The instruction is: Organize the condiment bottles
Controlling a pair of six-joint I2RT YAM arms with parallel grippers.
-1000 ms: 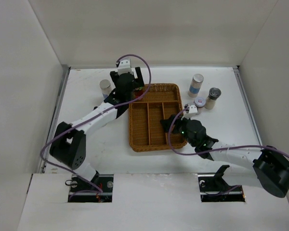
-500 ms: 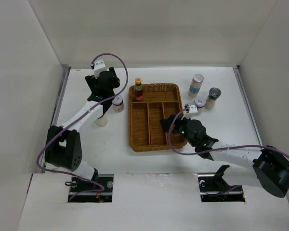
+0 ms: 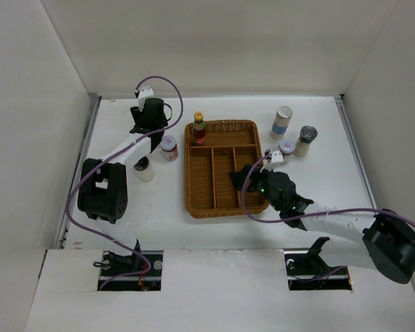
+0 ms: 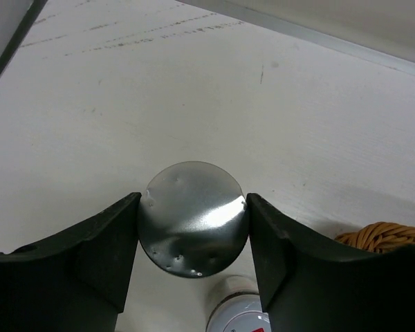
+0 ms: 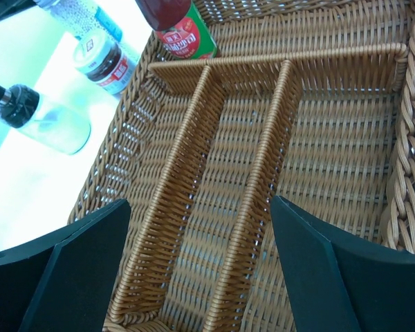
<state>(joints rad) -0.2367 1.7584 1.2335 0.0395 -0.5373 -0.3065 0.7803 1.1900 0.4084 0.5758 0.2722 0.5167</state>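
Left wrist: silver-lidded cylinder [image 4: 192, 218] held between the fingers, lid facing the camera.

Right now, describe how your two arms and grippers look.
The left arm and right arm have white links with bulky black joints. A purple cable loops along each. The left gripper and right gripper have broad, matte black fingers; a small green light glows at the right wrist.

my white booth, plain and evenly lit
i work on a white table [image 3: 159, 225], faintly scuffed, boxed in by a white back wall [image 3: 214, 48], left wall [image 3: 28, 138] and right wall [image 3: 394, 83]. a grey metal strip [image 3: 86, 135] runs along the table's left edge, and the white front panel [image 3: 221, 290] nearest me has two dark cutouts [image 3: 128, 264].
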